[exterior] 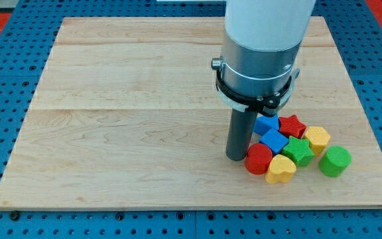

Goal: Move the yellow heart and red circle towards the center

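Observation:
The yellow heart lies near the board's bottom right, touching the red circle on its left. My tip stands just left of the red circle, close to it or touching. The rod hangs from the wide grey arm body above. Both blocks sit at the lower left edge of a tight cluster of blocks.
The cluster also holds two blue blocks, a red star, a green star, a yellow hexagon and a green cylinder. The wooden board lies on a blue pegboard.

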Motion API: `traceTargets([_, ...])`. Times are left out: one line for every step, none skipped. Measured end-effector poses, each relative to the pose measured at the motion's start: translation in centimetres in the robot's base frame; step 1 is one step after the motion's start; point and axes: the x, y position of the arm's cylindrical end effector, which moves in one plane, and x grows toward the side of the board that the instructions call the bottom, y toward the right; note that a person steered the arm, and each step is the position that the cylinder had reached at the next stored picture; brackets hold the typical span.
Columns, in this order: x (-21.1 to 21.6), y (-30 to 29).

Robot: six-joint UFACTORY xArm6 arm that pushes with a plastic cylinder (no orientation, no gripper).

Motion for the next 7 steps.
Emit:
traceTargets([0.0, 0.0])
traceTargets([0.0, 0.0])
traceTargets([-0.1, 0.0])
traceTargets([-0.3, 0.0])
traceTargets([1.1, -0.9])
traceTargets([3.9, -0.9])
traceTargets([7.5, -0.9])
